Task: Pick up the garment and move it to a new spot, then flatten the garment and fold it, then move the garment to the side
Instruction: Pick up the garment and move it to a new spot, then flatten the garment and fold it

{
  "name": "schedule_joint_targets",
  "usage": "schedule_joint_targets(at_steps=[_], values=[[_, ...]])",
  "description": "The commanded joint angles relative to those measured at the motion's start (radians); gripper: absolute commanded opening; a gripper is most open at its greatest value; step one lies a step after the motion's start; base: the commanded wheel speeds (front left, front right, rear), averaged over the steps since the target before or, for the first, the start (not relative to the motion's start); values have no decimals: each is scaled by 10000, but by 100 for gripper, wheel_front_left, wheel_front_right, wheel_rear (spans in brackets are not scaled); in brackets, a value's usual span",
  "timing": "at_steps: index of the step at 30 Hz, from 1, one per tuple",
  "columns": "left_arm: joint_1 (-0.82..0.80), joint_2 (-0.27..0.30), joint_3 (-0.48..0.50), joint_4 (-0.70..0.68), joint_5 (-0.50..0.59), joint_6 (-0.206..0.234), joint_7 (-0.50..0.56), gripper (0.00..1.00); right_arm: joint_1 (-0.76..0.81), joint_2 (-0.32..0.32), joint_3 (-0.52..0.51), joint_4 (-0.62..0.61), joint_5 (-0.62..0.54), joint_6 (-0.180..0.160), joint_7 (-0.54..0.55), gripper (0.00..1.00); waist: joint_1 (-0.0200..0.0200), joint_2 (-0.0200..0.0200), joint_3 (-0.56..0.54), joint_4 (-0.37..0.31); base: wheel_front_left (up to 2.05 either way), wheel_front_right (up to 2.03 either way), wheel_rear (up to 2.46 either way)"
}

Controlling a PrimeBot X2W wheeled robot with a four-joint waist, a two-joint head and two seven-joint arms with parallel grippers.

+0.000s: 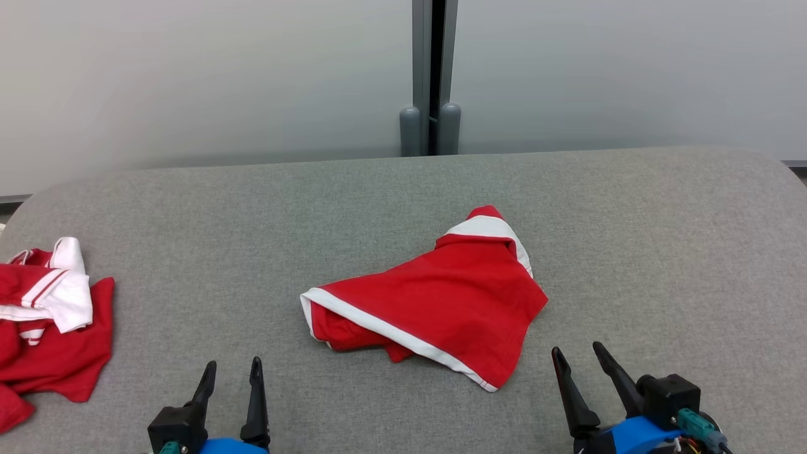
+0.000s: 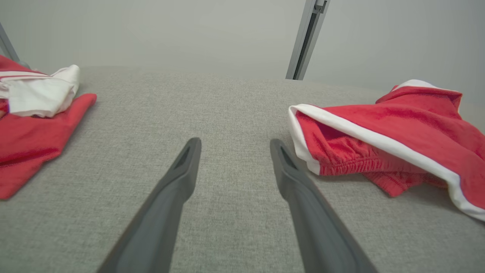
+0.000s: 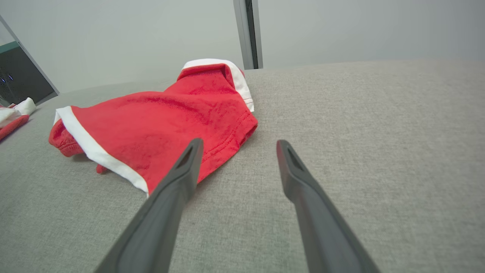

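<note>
Head view: crumpled red shorts [image 1: 435, 302] lie at the middle of the table [image 1: 662, 252], beyond the left gripper [image 1: 233, 362] and right gripper [image 1: 575, 347], both spread and empty.
Left wrist view: soft, light cloth, and the gathered waistband [image 2: 352, 167] looks pinchable.
Right wrist view: the stitched hem [image 3: 231, 140] lies nearest.

no readable text, labels or numbers
</note>
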Motion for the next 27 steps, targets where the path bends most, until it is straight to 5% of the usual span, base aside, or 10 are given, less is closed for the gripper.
schedule_joint_targets(at_steps=[1, 17, 27], values=[[205, -41, 74, -164, 144, -17, -31, 100, 214, -12, 29, 29, 15, 1, 3, 100, 1, -1, -75, 17, 0, 0, 0], [-147, -130, -273, -151, 185, -340, -31, 100, -504, -13, 953, 763, 177, 1, 1, 100, 1, -1, 567, 865, 0, 0, 0], [-231, -135, -188, -27, 237, -360, -31, 100, -1085, -10, 832, 2661, -321, 1, 20, 100, 1, -1, 838, 1395, 0, 0, 0]])
